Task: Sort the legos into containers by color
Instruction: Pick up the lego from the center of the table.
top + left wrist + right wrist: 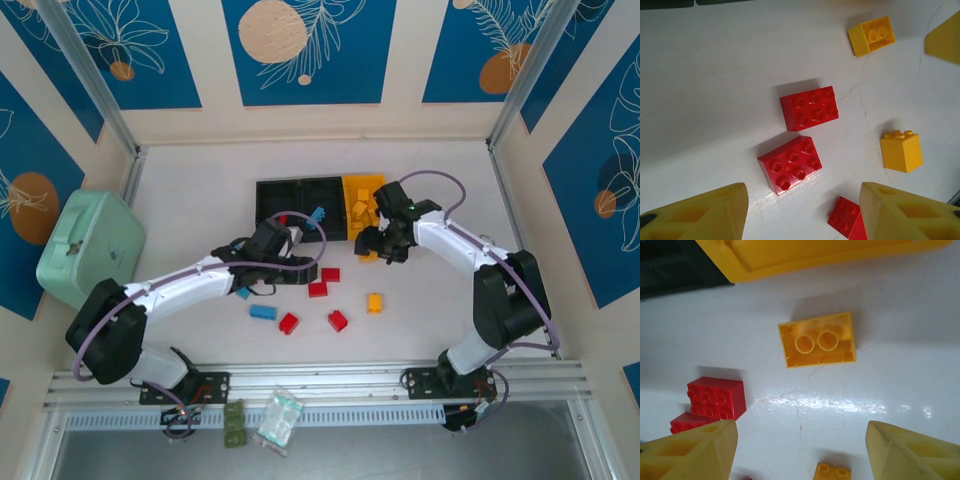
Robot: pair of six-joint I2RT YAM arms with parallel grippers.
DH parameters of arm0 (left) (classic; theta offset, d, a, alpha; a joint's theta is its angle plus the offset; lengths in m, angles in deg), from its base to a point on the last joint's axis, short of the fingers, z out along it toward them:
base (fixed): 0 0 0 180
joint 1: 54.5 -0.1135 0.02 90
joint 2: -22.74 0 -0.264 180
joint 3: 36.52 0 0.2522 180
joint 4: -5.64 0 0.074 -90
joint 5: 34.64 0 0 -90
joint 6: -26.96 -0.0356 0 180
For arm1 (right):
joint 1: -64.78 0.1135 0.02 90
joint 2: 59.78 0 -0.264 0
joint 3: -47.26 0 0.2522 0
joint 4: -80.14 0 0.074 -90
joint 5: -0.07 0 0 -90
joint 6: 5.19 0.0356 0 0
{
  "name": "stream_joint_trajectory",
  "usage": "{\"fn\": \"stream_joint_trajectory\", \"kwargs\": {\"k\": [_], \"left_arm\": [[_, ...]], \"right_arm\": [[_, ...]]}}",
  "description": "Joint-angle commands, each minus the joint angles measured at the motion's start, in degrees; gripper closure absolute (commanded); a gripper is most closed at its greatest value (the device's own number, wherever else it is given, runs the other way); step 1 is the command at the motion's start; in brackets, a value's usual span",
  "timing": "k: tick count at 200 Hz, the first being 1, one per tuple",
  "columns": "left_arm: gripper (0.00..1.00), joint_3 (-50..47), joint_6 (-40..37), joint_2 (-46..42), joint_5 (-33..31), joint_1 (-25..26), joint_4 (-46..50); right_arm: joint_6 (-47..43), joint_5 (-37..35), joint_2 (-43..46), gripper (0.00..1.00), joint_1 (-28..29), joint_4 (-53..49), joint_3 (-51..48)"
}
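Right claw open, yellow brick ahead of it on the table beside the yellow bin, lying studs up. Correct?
One thing is off: the yellow brick lies hollow side up, with its two inner tubes showing, not studs up. The right wrist view shows this. The rest stands: the right claw is open, and the brick is on the table beside the yellow bin.
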Motion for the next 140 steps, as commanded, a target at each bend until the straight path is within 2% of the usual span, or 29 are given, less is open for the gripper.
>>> {"fn": "stream_joint_trajectory", "kwargs": {"k": [1,64,110,123,140], "left_arm": [[0.39,-0.7,1.0,1.0,1.7,-0.3,-1.6],[0.39,-2.9,2.1,-0.7,0.7,-0.4,-2.5],[0.4,-4.2,2.5,-1.9,-0.1,-0.3,-2.5],[0.39,-4.1,2.5,-1.9,-0.1,-0.3,-2.6],[0.4,-3.8,2.4,-1.7,0.0,-0.3,-2.6]], "right_arm": [[-0.3,-1.8,-1.2,0.28,1.4,3.1,-1.1],[-5.1,-11.1,-10.2,0.26,3.3,6.5,2.5],[-6.5,-12.8,-14.4,0.28,3.4,7.5,4.3],[-6.8,-12.5,-15.3,0.33,3.5,7.7,4.6],[-7.0,-12.5,-15.1,0.44,3.9,7.6,4.8]]}}
